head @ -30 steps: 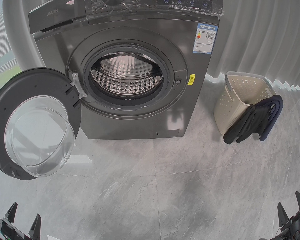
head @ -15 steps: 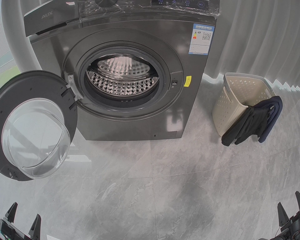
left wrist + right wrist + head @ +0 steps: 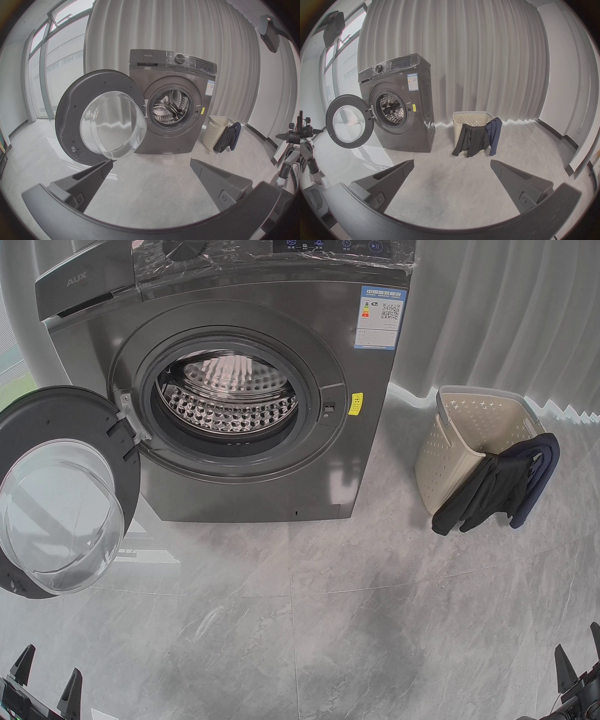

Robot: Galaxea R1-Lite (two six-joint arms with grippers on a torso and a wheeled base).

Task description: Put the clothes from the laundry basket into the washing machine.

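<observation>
The washer (image 3: 237, 396) stands on the grey floor (image 3: 312, 627) with its door (image 3: 62, 490) swung wide to the robot's left, so the steel drum (image 3: 225, 399) is open to view. Near the washer's right side, before the curtain (image 3: 500, 315), sits the cream basket (image 3: 447, 452). The clothes hang over its rim on the side facing the robot. A black piece (image 3: 484, 493) is draped down the outer wall, and a navy piece (image 3: 540, 471) touches it on the right. The black piece's lower end is at or near the floor; whether it touches cannot be told.

The left gripper (image 3: 50, 671) sits low at the near left, fingers spread and holding nothing, facing the door and washer. The right gripper (image 3: 578, 646) sits low at the near right, likewise spread and holding nothing. The clothes lie well apart from both grippers across the floor. They are on the right gripper's side, and the basket is ahead of it.
</observation>
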